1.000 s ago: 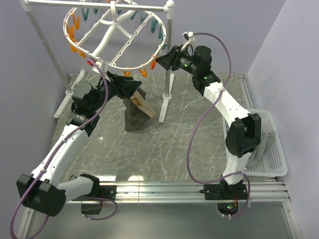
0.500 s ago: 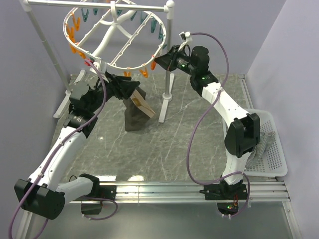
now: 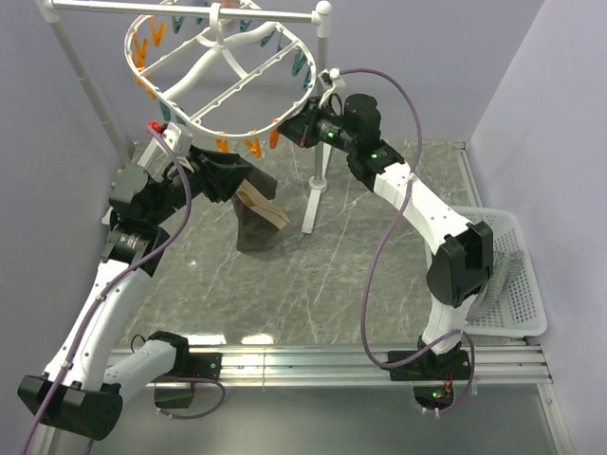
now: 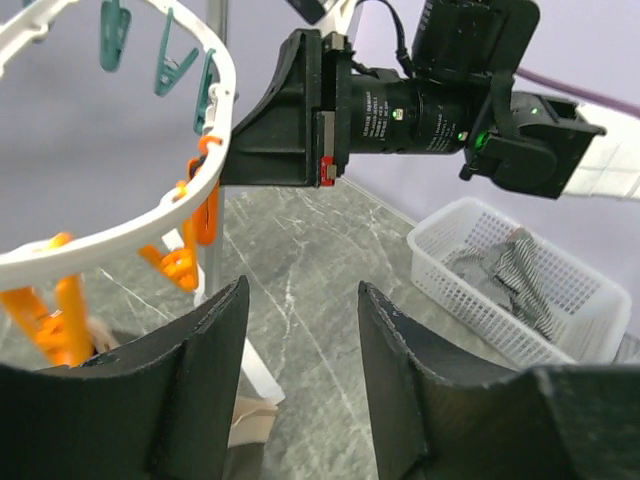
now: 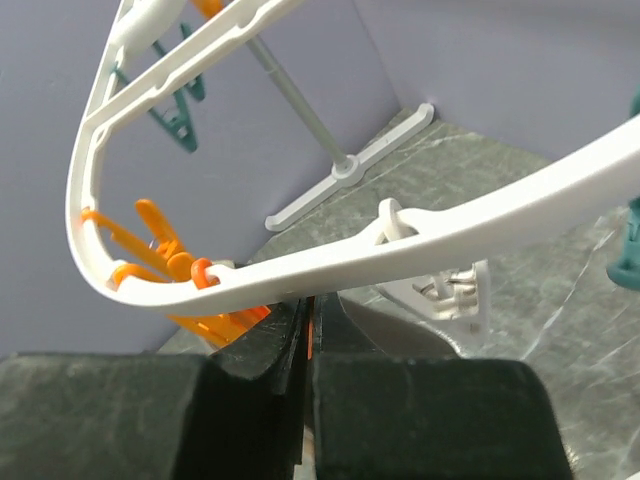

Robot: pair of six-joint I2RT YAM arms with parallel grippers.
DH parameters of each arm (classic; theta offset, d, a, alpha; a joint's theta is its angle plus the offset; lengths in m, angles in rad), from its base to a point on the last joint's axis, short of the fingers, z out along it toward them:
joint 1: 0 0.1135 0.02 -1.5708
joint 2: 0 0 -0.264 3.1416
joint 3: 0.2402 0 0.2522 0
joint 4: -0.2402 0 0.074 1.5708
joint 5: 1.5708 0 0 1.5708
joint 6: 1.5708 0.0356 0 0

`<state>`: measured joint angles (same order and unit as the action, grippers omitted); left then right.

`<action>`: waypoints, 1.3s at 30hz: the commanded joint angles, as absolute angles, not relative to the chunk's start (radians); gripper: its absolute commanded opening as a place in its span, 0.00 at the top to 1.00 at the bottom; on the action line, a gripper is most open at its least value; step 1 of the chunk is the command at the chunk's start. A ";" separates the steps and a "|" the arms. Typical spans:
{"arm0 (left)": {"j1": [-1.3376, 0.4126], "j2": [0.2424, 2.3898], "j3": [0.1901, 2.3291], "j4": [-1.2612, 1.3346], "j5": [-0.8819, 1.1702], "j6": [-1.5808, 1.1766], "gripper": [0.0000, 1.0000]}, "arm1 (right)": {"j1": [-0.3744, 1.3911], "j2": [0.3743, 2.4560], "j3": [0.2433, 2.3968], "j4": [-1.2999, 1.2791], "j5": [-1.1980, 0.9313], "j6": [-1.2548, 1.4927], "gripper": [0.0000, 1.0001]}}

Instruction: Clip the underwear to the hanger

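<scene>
The hanger, a white oval ring with orange and teal clothespins, hangs tilted from the rail at the back. It also shows in the left wrist view and the right wrist view. The underwear, dark with a tan waistband, hangs below the ring's near rim. What holds it up is hidden. My left gripper is open and empty, just left of the cloth. My right gripper is shut on an orange clothespin under the rim.
A white pole rail stand carries the ring; one foot rests on the grey marble table beside the underwear. A white basket with grey striped cloth sits at the right edge. Purple walls close in at the back and sides.
My right gripper has moved left with the ring's rim, and the ring has swung and tilted. My left gripper has drawn back to the left, off the underwear, which has stayed in place.
</scene>
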<state>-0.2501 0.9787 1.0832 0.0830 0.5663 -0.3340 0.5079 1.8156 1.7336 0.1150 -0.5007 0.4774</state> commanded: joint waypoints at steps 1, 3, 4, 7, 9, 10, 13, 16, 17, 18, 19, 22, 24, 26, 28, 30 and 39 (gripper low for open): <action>-0.249 0.951 1.100 0.057 0.617 -0.239 0.48 | 0.557 1.740 1.776 0.032 -0.399 0.437 1.00; -0.252 0.953 1.094 0.057 0.615 -0.221 0.49 | 0.581 1.732 1.786 -0.009 -0.332 0.440 1.00; -0.270 0.954 1.091 0.054 0.600 -0.198 0.51 | 0.587 1.732 1.792 -0.020 -0.315 0.443 1.00; -0.317 0.980 1.092 0.055 0.500 -0.146 0.55 | 0.615 1.715 1.796 -0.054 -0.244 0.451 1.00; -0.336 1.002 1.089 0.070 0.470 -0.126 0.57 | 0.632 1.707 1.795 -0.071 -0.195 0.448 1.00; -0.354 1.008 1.088 0.078 0.463 -0.118 0.57 | 0.635 1.700 1.795 -0.078 -0.180 0.449 1.00; -0.382 1.041 1.085 0.097 0.443 -0.118 0.58 | 0.646 1.683 1.784 -0.092 -0.133 0.454 1.00; -0.390 1.071 1.063 0.138 0.434 -0.138 0.59 | 0.655 1.666 1.761 -0.084 -0.123 0.456 1.00; -0.393 1.083 1.058 0.164 0.427 -0.143 0.59 | 0.657 1.663 1.758 -0.087 -0.120 0.457 1.00; -0.397 1.091 1.052 0.173 0.417 -0.146 0.59 | 0.660 1.660 1.749 -0.086 -0.114 0.460 1.00; -0.400 1.098 1.054 0.184 0.413 -0.147 0.59 | 0.661 1.658 1.749 -0.087 -0.114 0.462 1.00; -0.405 1.135 1.057 0.219 0.379 -0.150 0.59 | 0.663 1.652 1.744 -0.095 -0.115 0.463 1.00; -0.408 1.149 1.063 0.244 0.355 -0.153 0.59 | 0.664 1.648 1.743 -0.098 -0.109 0.462 1.00; -0.410 1.166 1.065 0.262 0.344 -0.161 0.59 | 0.666 1.646 1.743 -0.107 -0.098 0.462 1.00; -0.411 1.181 1.065 0.285 0.342 -0.166 0.59 | 0.666 1.644 1.736 -0.104 -0.109 0.466 1.00; -0.414 1.189 1.063 0.310 0.339 -0.173 0.57 | 0.667 1.643 1.726 -0.098 -0.127 0.475 1.00; -0.420 1.247 1.083 0.322 0.279 -0.193 0.54 | 0.669 1.640 1.723 -0.086 -0.173 0.506 1.00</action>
